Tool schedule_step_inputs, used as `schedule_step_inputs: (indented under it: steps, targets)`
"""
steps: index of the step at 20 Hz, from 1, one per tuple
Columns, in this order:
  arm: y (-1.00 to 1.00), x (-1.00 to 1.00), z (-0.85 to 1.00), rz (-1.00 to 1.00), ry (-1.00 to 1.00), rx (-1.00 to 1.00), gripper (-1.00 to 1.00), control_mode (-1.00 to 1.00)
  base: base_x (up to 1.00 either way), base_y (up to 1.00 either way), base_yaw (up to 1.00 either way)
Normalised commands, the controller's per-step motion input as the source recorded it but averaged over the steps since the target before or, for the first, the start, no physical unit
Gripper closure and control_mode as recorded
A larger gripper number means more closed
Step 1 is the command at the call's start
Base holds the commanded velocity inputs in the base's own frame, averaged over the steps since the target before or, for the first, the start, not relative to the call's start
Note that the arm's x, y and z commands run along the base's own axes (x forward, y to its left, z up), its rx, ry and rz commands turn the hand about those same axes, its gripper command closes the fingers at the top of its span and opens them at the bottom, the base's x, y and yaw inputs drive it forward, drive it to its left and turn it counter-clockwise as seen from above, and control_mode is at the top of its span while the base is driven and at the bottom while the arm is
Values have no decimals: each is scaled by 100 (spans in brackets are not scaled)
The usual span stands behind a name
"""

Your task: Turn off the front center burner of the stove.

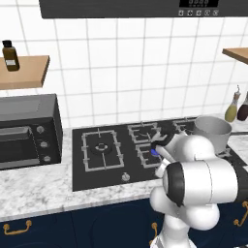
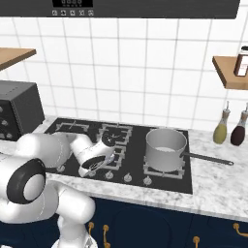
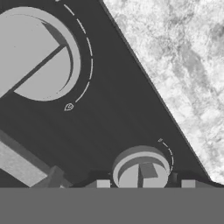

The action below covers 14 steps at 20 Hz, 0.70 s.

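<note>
The stove is a wide black glass cooktop with grey wire grates and a front row of silver knobs. The front center burner shows a bright blue spot, and my wrist hides part of it. My gripper points down at the front edge of the stove and is open. A small silver knob sits between its two tips with narrow gaps on both sides. A larger knob lies further up in the hand view. In the right base view my hand hangs low over the knob row.
A steel pot with a long handle stands on the right burner. A dark toaster oven sits left of the stove. Two bottles stand at the back right. The marble counter borders the front edge of the stove.
</note>
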Motion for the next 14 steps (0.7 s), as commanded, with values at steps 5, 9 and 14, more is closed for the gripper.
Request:
schedule_step_inputs:
  steps: [5,9,14]
  targets:
    - [0,0,-4,-92,27,3,100,-100,0,0,0]
    - [15,0,-4,-96,28,0,100,-100,0,0,0]
    - [20,-6,-15,-96,27,0,100,-100,0,0,0]
